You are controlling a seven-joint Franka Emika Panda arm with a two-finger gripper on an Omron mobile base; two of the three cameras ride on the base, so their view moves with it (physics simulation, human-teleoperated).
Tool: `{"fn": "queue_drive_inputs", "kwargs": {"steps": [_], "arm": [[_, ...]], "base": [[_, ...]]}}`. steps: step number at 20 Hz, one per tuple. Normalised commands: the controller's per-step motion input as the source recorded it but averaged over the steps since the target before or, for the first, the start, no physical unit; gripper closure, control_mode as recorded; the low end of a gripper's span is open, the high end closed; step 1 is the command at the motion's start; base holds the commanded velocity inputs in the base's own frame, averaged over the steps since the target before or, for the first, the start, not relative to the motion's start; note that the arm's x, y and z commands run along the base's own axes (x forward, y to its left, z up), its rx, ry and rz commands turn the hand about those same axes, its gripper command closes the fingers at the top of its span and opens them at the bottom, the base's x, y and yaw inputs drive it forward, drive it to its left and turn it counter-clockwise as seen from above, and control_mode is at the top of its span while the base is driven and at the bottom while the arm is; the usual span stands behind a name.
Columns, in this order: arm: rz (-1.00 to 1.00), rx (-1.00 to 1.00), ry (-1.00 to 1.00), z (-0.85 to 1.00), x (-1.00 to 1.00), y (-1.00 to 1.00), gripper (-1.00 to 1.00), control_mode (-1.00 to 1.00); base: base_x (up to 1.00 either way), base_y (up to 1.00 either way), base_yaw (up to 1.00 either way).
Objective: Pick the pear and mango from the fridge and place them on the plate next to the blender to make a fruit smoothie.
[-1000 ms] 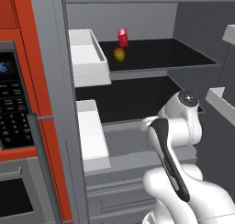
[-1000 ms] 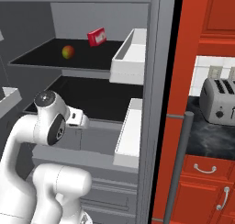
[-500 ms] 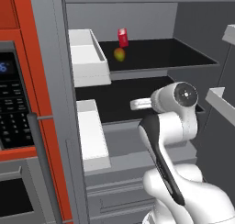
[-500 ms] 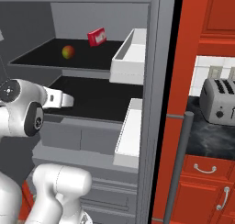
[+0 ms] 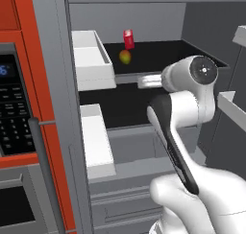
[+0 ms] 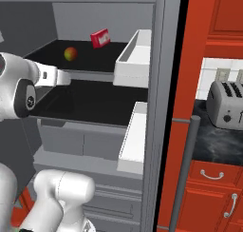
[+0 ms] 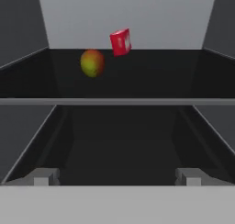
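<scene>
Comparing with the frames of half a second and one second ago, the arm has risen and swung its hand forward: the wrist joint that sat low in front of the drawers now stands level with the gap between the two black shelves, and the hand reaches horizontally into the fridge [image 5: 57, 60]. The scene itself has not shifted, so the base has held its position.

The gripper [image 7: 117, 177] points along the lower shelf [image 6: 95, 102], its two finger tips set far apart near the bottom corners of the hand view, with nothing between them. It is level with the front edge of the upper shelf [image 7: 117, 101], which crosses the hand view as a grey band.

The mango [image 7: 92, 63] rests on the upper shelf, left of centre in the hand view and well beyond the gripper. A red box [image 7: 120, 42] lies tilted just behind and to the right of it, apart from it.

Open shelf surface lies in front of the mango and to both sides. White door bins [image 5: 91, 60] project on the left side of the left base view, near the hand but not touching it. The grey fridge side walls bound the shelf left and right. The red-framed oven [image 5: 14, 108] stands beside the fridge, and a toaster [image 6: 227, 102] sits on the counter in the right base view.
</scene>
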Motion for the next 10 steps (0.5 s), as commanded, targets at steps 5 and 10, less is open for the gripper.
{"fn": "queue_drive_inputs", "kwargs": {"steps": [5, 10], "arm": [[0.00, 0.00, 0.00, 0.48, 0.12, 0.01, -1.00, -1.00], [0.01, 0.00, 0.03, 0.06, 0.40, 0.18, -1.00, -1.00]], "base": [[0.00, 0.00, 0.00], [0.00, 0.00, 0.00]]}}
